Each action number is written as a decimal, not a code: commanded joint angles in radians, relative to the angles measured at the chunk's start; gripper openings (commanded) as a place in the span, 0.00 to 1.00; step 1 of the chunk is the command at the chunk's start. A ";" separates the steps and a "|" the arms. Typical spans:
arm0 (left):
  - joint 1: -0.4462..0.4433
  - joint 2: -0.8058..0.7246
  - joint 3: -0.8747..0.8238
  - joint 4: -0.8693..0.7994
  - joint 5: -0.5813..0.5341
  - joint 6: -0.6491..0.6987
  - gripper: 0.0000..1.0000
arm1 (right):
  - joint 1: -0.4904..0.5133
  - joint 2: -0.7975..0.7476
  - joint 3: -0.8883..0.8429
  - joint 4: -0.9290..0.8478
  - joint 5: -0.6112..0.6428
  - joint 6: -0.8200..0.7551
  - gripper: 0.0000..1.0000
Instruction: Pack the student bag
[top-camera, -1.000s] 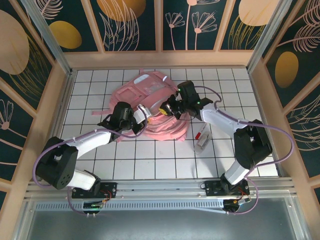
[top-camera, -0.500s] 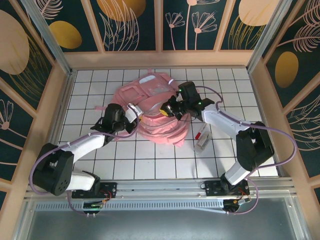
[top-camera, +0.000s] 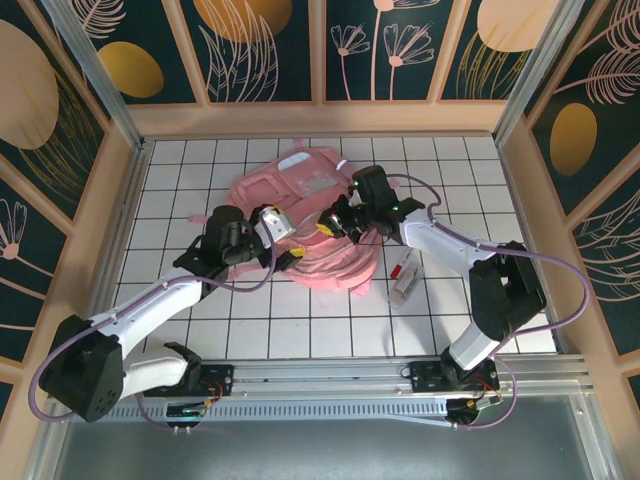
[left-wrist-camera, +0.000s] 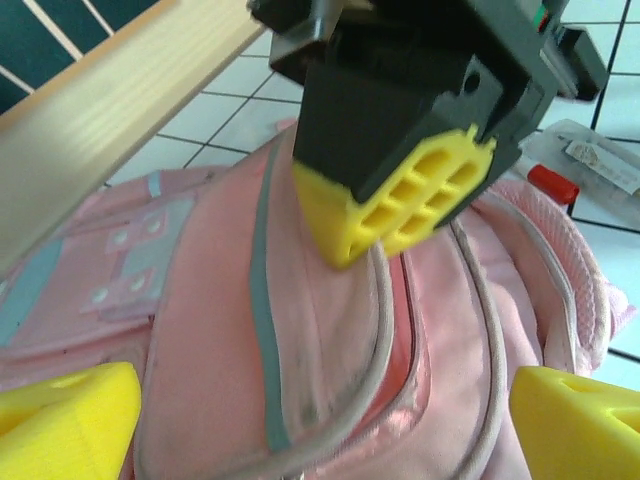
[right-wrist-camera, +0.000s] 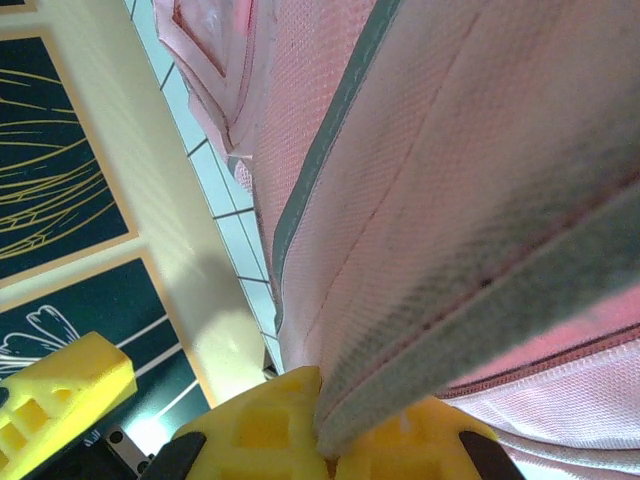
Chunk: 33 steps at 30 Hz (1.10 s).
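The student bag (top-camera: 300, 185) is a soft pink backpack lying on the white tiled table, a little back of centre. My right gripper (top-camera: 328, 226) is at its right side, shut on the grey piped rim of the bag's opening (right-wrist-camera: 480, 300). That pinch is close up in the right wrist view, where the right gripper (right-wrist-camera: 330, 435) holds the rim between its yellow fingers. My left gripper (top-camera: 287, 240) stands open at the bag's near left edge, its fingertips (left-wrist-camera: 60, 420) spread wide over the pink fabric (left-wrist-camera: 200, 300), holding nothing. The right gripper's fingers (left-wrist-camera: 400, 200) show ahead of it.
A small clear packet with a red-capped item (top-camera: 405, 275) lies on the tiles right of the bag, also seen as a packet (left-wrist-camera: 590, 160) behind the right gripper. Wooden walls (top-camera: 110, 200) ring the table.
My left gripper opened, let go of the bag and rose. The bag's lifted edge sank flatter. The right gripper kept its hold.
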 joint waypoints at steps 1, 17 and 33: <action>-0.020 0.056 0.023 0.061 -0.068 0.024 0.93 | 0.028 0.004 0.036 0.028 -0.053 0.018 0.00; -0.043 0.286 0.235 -0.128 -0.145 -0.014 0.00 | 0.000 -0.117 -0.007 -0.290 0.173 -0.199 0.43; -0.042 0.221 0.156 0.023 -0.082 -0.348 0.00 | -0.340 -0.453 -0.440 -0.511 0.455 -0.398 0.81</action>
